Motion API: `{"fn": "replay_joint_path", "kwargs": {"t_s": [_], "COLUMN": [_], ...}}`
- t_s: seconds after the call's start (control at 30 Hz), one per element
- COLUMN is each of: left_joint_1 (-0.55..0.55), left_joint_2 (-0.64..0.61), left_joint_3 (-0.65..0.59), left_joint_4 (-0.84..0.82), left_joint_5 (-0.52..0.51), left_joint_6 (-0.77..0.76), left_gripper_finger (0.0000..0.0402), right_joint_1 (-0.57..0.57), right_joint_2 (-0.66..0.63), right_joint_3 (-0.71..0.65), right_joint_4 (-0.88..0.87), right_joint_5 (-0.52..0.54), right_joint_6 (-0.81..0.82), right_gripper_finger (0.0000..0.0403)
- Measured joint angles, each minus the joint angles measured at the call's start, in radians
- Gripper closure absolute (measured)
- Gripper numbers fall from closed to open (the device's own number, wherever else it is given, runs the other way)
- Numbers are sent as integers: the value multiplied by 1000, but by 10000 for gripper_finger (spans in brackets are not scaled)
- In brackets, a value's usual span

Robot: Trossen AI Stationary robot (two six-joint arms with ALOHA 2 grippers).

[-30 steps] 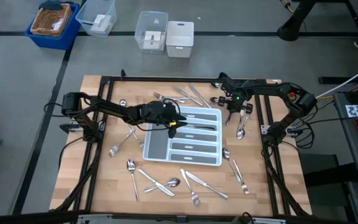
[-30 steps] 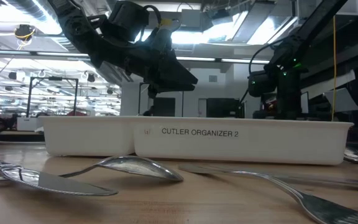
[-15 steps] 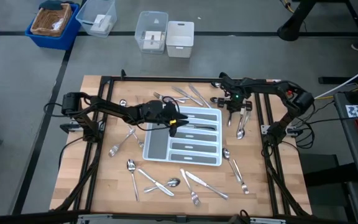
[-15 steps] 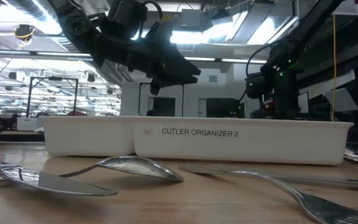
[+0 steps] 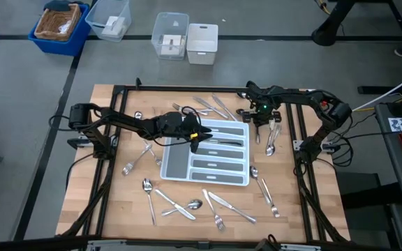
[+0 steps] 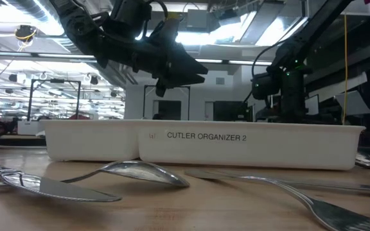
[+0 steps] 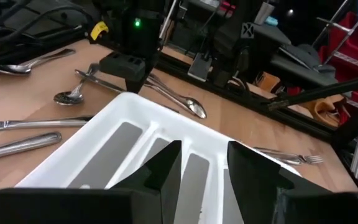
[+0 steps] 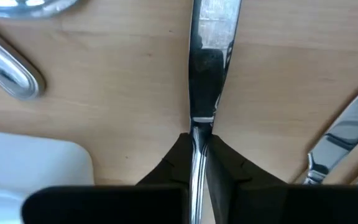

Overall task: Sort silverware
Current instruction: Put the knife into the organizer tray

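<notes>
Near to far: loose silverware (image 5: 187, 203) lies along the worktop's near edge. My left gripper (image 7: 202, 163) hovers, jaws parted and empty, over the white tray (image 5: 237, 180). Past its far right corner, my right gripper (image 8: 196, 151) has just closed on a table knife (image 8: 209, 56), ready for lifting.

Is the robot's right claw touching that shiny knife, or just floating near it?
Touching. The right wrist view shows the right gripper with its two dark fingers pinched against both sides of the knife, with no gap.
</notes>
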State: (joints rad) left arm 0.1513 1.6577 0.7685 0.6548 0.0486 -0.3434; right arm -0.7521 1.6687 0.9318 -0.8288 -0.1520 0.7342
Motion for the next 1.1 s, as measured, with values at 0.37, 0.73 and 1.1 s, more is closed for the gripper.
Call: {"fn": "replay_joint_path", "kwargs": {"t_s": [0.37,0.73,1.1], "left_joint_1": [14,89,157], "left_joint_2": [-1,-1,-1], "left_joint_3": [0,0,0], "left_joint_4": [117,150,150], "left_joint_5": [-1,-3,-2], "left_joint_6": [-3,-95,-152], "left_gripper_finger": [282,282,282], "right_joint_1": [0,-1,-1], "right_joint_2": [-3,-4,-5], "right_joint_3": [2,3,110], "right_joint_4": [-41,-31,-20], "right_joint_5": [-2,1,3], "right_joint_6": [-105,-245,-370], "right_gripper_finger": [375,375,375]}}
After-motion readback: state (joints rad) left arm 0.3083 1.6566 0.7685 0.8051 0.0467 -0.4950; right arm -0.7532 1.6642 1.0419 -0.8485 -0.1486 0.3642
